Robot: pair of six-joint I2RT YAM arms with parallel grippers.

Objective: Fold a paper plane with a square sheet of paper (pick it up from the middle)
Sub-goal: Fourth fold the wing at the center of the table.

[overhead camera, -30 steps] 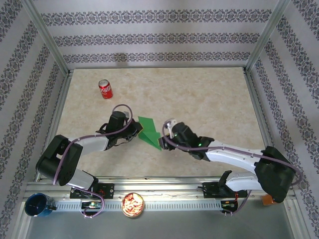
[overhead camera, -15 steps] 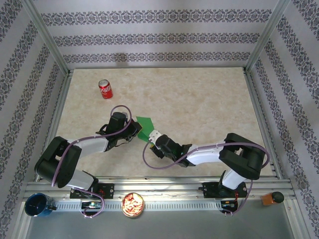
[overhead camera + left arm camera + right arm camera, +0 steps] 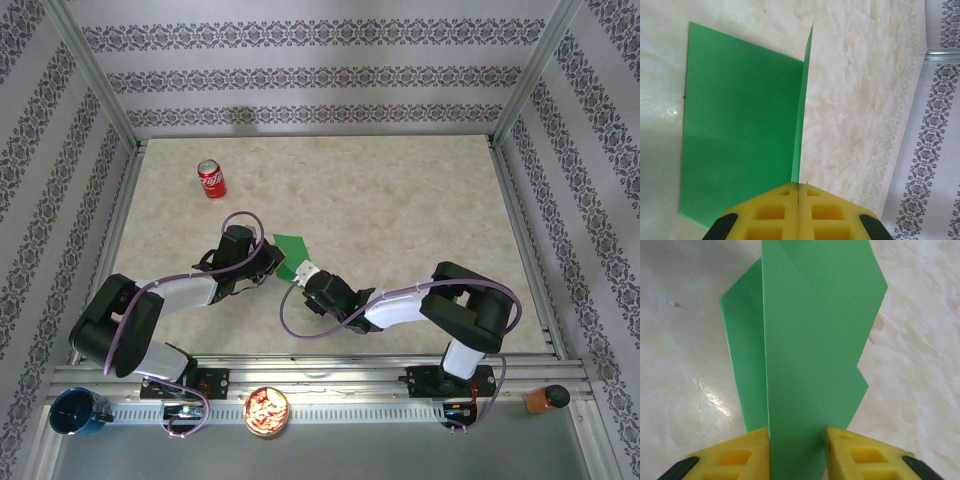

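Note:
The square sheet of paper is bright green, partly folded, and lies mid-table between my two grippers. In the left wrist view one part of the paper lies flat while a flap stands up edge-on, and my left gripper is shut on that flap's near end. My left gripper sits at the sheet's left edge. My right gripper is at the sheet's near end. In the right wrist view, my right gripper stands open, its yellow pads on either side of a folded strip of the paper.
A red soda can stands at the far left of the marble tabletop. On the near rail are a blue cup, a bowl of snacks and an orange object. Patterned walls enclose the table.
My right arm has folded in and carried its gripper down and slightly left, still at the sheet's near end. The left gripper has held still on the paper.

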